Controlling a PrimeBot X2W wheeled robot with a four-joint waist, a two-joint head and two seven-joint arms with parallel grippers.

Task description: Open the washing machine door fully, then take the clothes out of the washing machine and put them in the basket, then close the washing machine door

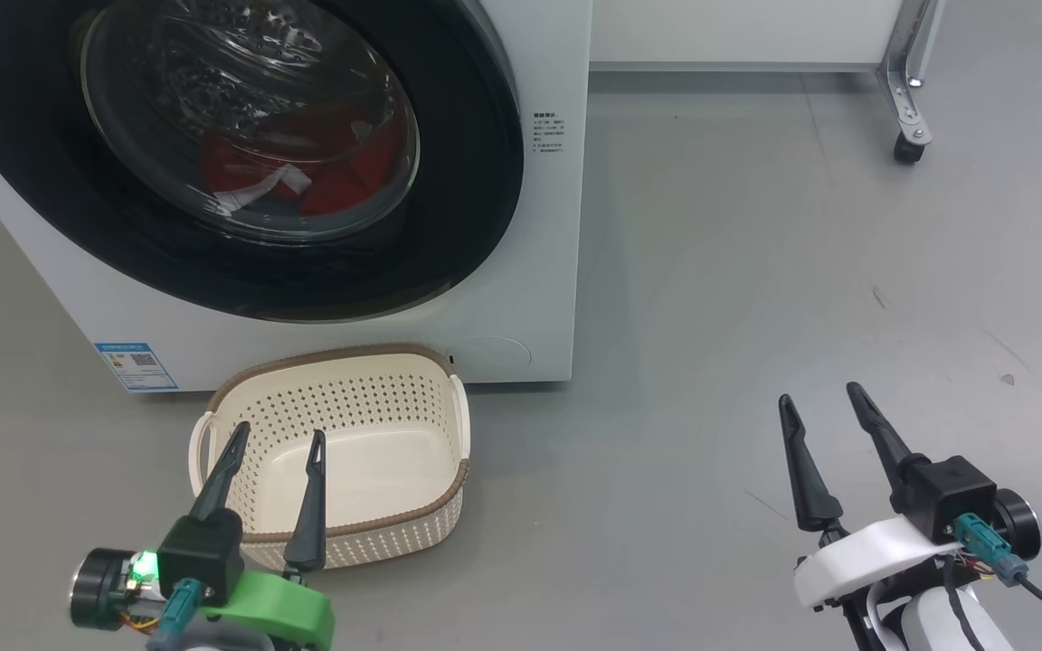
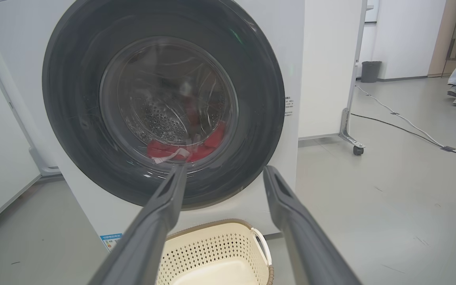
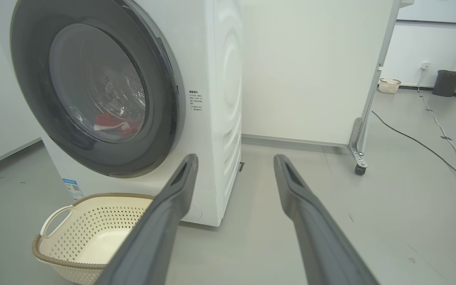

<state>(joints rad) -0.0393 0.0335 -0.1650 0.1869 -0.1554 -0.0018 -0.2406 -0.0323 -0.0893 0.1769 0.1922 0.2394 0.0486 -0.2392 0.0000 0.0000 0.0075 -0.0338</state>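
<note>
Left claw [image 1: 279, 430] sits at the lower left of the head view, its two fingers spread and holding nothing, the tips lying across the basket [image 1: 322, 356] in the picture. Right claw [image 1: 819, 394] sits at the lower right, likewise spread and empty, over bare floor [image 1: 711, 271]. The door [image 1: 449, 181] is shut against the machine [image 1: 548, 226] and takes up the upper left of that view. The red clothes [image 1: 340, 172] lie behind its glass, low in the drum. The basket stands on the floor just in front of the machine, below the door's lower rim, with nothing in it. The first move turns on where the door lies from each claw. From the left claw it is up and ahead, nearly in line; in the left wrist view the fingers point straight at the lower half of the rim. From the right claw it lies up and well to the left; the right wrist view has it at the upper left, seen slantwise, with the fingers aimed past the machine's right corner. So the left claw is the nearer, though the right looks better placed for the door's right edge. Which edge swings free I cannot tell from these views, and the pull depends on that.
</note>
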